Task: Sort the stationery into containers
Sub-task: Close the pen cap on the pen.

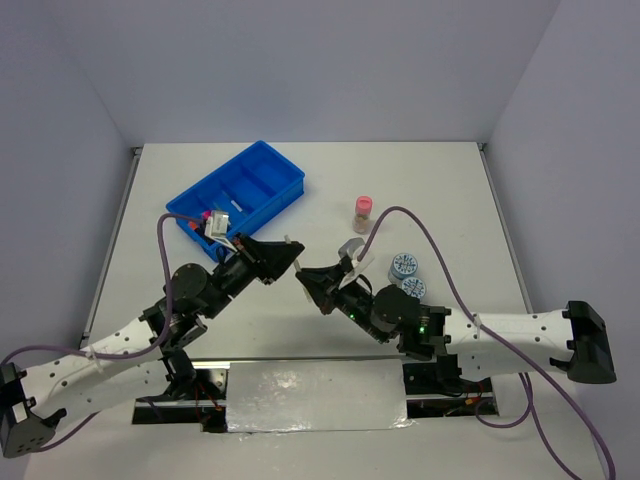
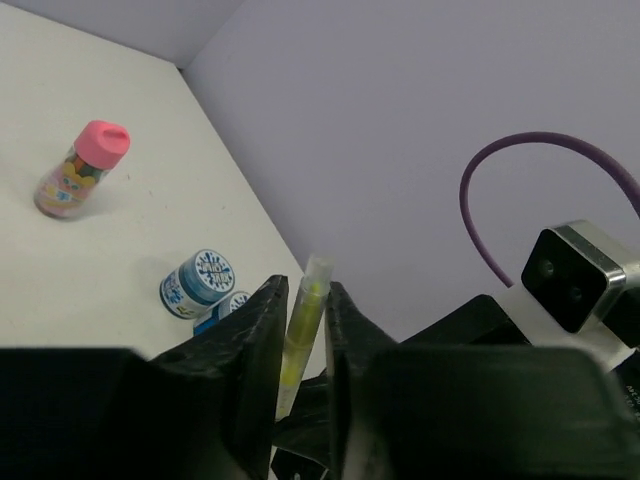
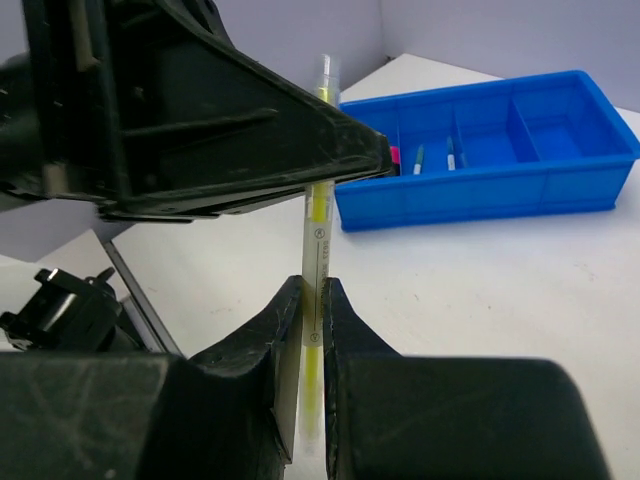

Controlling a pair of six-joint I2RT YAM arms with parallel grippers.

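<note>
- My right end effector (image 3: 312, 335) was clamped on the lower part of the yellow pen (image 3: 316, 240), which hung aloft between the two arms.
- My left end effector (image 2: 305, 340) flanked the pen's upper part narrowly. I could not tell whether it gripped.
- The blue tray (image 3: 480, 195) lay at ten o'clock from the pen on the tabletop (image 1: 450, 190).
- For a clean handover, I judged that one side had to hold firmly before the other let go, then withdraw straight without twisting the pen.
</note>
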